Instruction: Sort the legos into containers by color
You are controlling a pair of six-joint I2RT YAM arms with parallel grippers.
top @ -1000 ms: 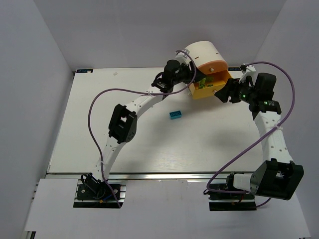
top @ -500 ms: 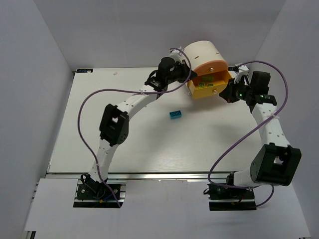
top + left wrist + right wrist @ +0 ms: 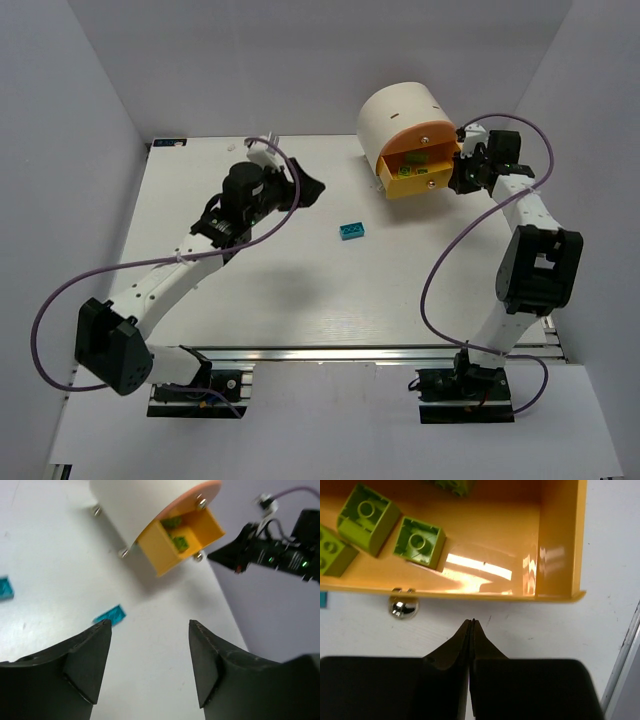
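Hovering above the white table (image 3: pixel 200 300) at upper centre-left of the overhead view, my left gripper (image 3: pixel 305 190) holds nothing, its jaws spread wide. My left wrist view shows a cyan lego (image 3: pixel 109 615) lying flat on the table just above my left finger (image 3: pixel 85 665), and a second cyan lego (image 3: pixel 5 587) cut by the left edge of that frame. Farther right overhead stands the cream cabinet (image 3: pixel 400 108), near the top edge of the table, with its orange drawer (image 3: pixel 425 185) pulled out. Lime legos (image 3: pixel 367 517) lie inside the drawer. At the upper right, my right gripper (image 3: pixel 462 178) is pressed closed on nothing, its tips just short of the drawer's front wall, right of the metal knob (image 3: pixel 402 606).
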